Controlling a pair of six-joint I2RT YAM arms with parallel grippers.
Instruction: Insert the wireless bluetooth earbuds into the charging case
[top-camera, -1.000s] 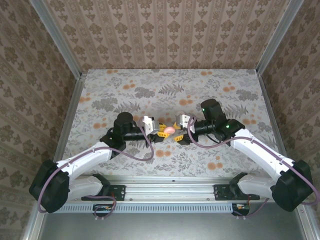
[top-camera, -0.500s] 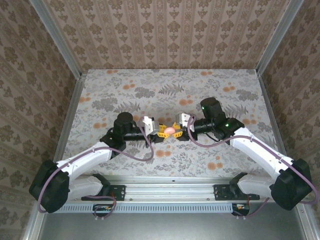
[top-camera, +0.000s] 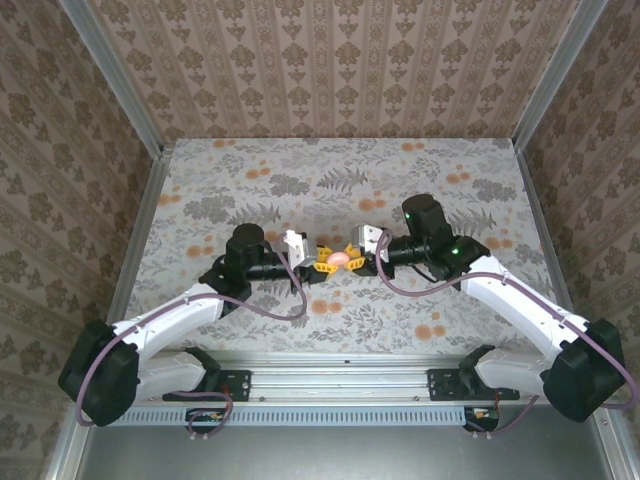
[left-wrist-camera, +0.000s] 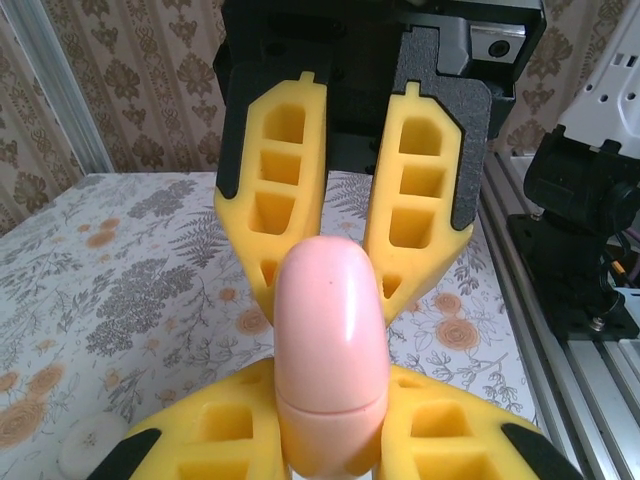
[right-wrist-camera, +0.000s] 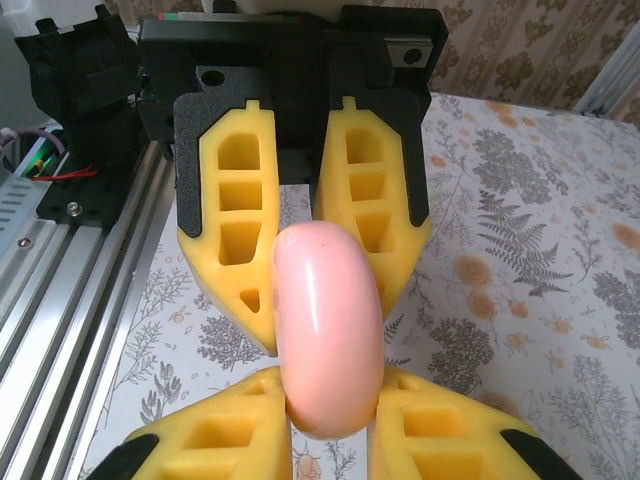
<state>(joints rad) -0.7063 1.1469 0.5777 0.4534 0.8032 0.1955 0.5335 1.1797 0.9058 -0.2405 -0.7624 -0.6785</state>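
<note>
A smooth pink charging case (top-camera: 340, 259) hangs above the middle of the table, its lid shut along a seam (left-wrist-camera: 330, 400). My left gripper (top-camera: 324, 265) is shut on one end of it; its yellow fingers (left-wrist-camera: 215, 440) press both sides in the left wrist view. My right gripper (top-camera: 355, 256) is shut on the other end (right-wrist-camera: 328, 330), fingers (right-wrist-camera: 440, 435) tight against it. The two grippers face each other. A small pale rounded piece (left-wrist-camera: 88, 445) lies on the cloth; I cannot tell whether it is one of the earbuds.
The flowered tablecloth (top-camera: 300, 180) covers the table. Patterned walls stand at the back and both sides. An aluminium rail (top-camera: 330, 365) with the arm bases runs along the near edge.
My right gripper has closed its jaws on the case. The left gripper has kept its hold.
</note>
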